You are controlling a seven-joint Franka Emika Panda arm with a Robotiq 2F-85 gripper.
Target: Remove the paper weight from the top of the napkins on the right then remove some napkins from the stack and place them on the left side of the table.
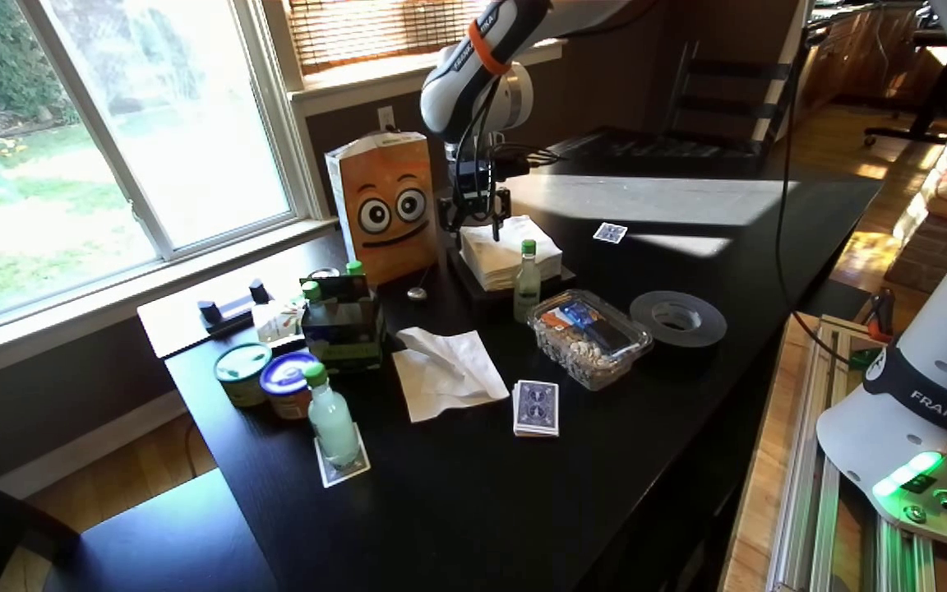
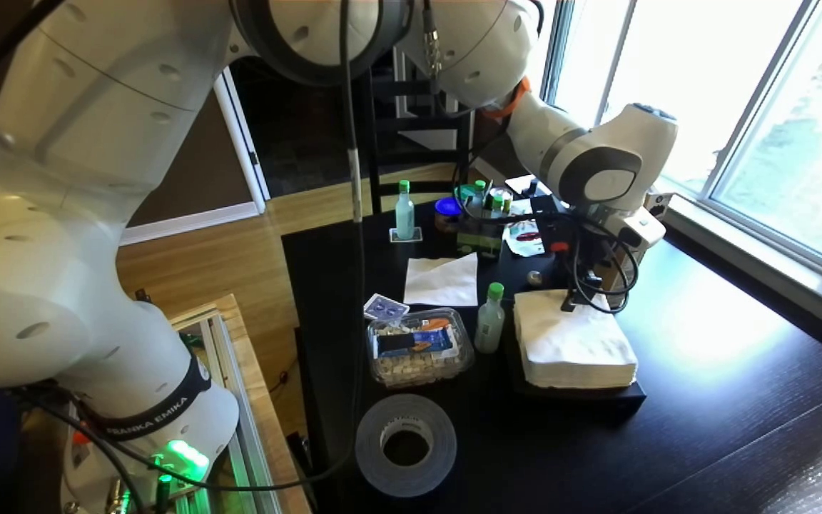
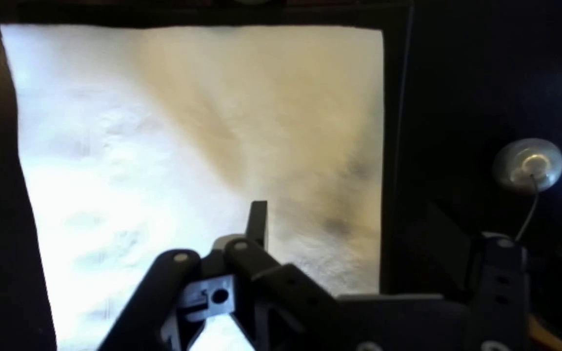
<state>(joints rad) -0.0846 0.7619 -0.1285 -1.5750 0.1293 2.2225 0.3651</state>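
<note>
The white napkins (image 1: 515, 255) form a low square stack on a dark tray (image 2: 628, 398), seen in all views (image 2: 575, 343) (image 3: 203, 83). My gripper (image 1: 478, 233) is open and empty, pointing down at the stack's edge near the face box. In the wrist view (image 3: 347, 209) one finger is over the napkins, the other beyond their edge over the dark. I cannot tell if it touches them. A creased white napkin (image 1: 450, 374) lies on the black table (image 1: 473, 510), also seen here (image 2: 443, 280). The silvery paper weight is beside the stack.
The silvery paper weight with a thin wire (image 3: 529, 165) lies beside the stack. The orange face box (image 1: 387, 218) stands close to the gripper. A green-capped bottle (image 1: 527, 284), clear plastic tray (image 1: 593, 353), tape roll (image 1: 708, 319), cards (image 1: 536, 407), and another bottle (image 1: 334, 427) stand around.
</note>
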